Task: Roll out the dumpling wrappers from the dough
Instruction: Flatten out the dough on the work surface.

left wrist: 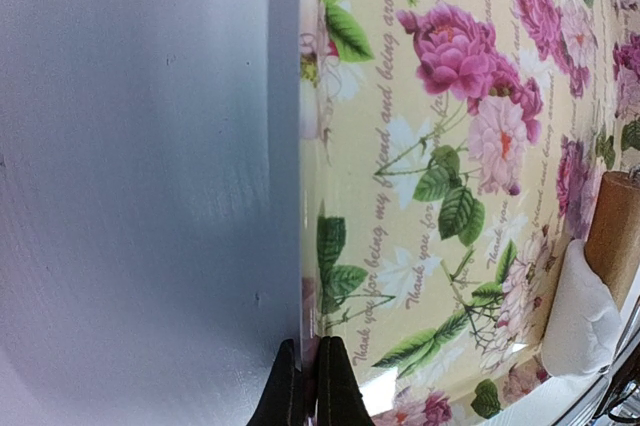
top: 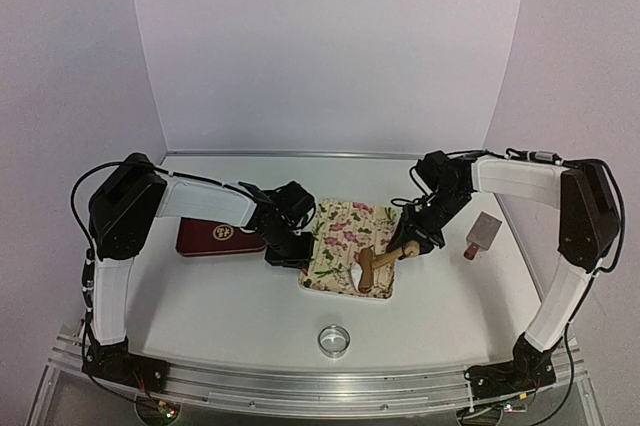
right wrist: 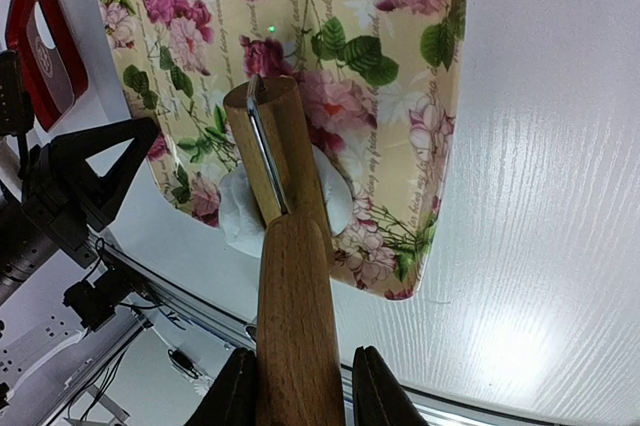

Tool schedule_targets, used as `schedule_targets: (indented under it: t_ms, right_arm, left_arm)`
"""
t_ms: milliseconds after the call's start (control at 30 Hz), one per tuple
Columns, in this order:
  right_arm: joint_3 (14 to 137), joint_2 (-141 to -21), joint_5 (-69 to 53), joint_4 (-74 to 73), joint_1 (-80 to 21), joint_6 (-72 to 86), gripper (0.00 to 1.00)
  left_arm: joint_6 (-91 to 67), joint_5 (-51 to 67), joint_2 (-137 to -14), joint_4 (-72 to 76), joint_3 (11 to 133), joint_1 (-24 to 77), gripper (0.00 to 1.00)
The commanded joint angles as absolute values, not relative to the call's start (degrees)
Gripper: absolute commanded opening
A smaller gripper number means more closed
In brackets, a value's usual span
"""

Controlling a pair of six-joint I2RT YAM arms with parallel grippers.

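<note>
Several cursive lines cross the yellow rose-printed mat [left wrist: 420, 146], reading "Thank you for being my friend and being around". The left gripper [left wrist: 310, 391] is pinched tight on the mat's edge at 9 o'clock. The right gripper [right wrist: 305, 386] clamps the handle of the round wooden rolling pin [right wrist: 295, 286], whose roller covers most of the soft white dough [right wrist: 232, 221] near the mat's 6 o'clock. The gold mark on the flat red box [top: 215, 237] is too small to read.

The dough [top: 353, 273] is a soft white lump, partly flattened, lying on the floral tray [top: 340, 231] close to its near edge. A wooden roller [top: 385, 258] rests across it, and white dough shows on either side of the wood.
</note>
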State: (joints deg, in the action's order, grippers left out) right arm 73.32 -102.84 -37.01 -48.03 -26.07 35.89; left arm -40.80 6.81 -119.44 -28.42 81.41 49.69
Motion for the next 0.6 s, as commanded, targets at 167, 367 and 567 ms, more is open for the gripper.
schedule_targets:
  t_ms: [167, 367, 567]
  right_arm:
    - [64.05, -108.68, -8.38, -64.58, -21.63, 33.89, 0.0]
    - [63.73, -108.57, -8.02, -64.71, -20.39, 33.13, 0.0]
    - [63.52, -107.73, -8.44, -64.76, -18.62, 32.06, 0.0]
  left_arm:
    - [-40.88, -3.44, -120.99, -36.6, 82.22, 44.91, 0.0]
    - [-40.78, -3.34, -121.51, -36.71, 82.8, 44.73, 0.0]
    - [-40.75, -3.19, -121.97, -36.81, 83.45, 44.52, 0.0]
